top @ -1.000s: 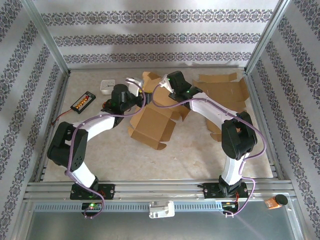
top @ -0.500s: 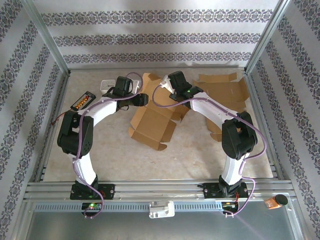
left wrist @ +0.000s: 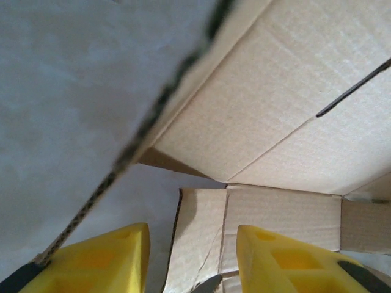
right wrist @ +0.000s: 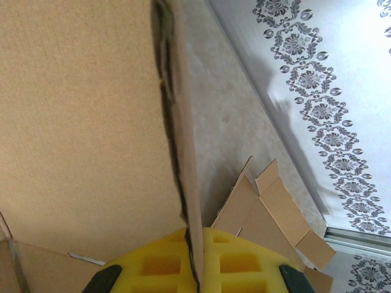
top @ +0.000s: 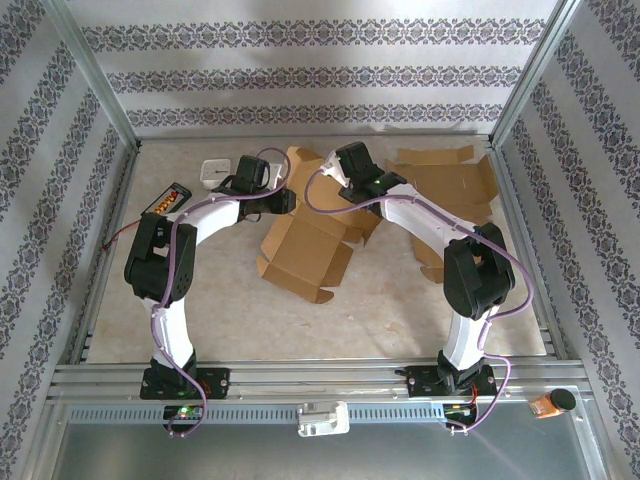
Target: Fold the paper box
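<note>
Reaching lower than a second ago, left gripper [top: 282, 200] is hovering at the left side of the box [top: 305, 250], jaws narrowly apart, gripping nothing. Box is lying open mid-table [top: 380, 310]. Beyond, right gripper [top: 330, 172] is clamping its raised wall.

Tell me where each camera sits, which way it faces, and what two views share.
Top external: above and behind the arm bases, looking down on the table and paper box; both arms show.
Left wrist: on the left arm, looking past the left gripper, jaws apart, into the box's cardboard folds.
Right wrist: on the right arm, looking past the right gripper, clamped on a box panel, toward the patterned wall.
Shared: top and right wrist show the flat cardboard sheet.
</note>
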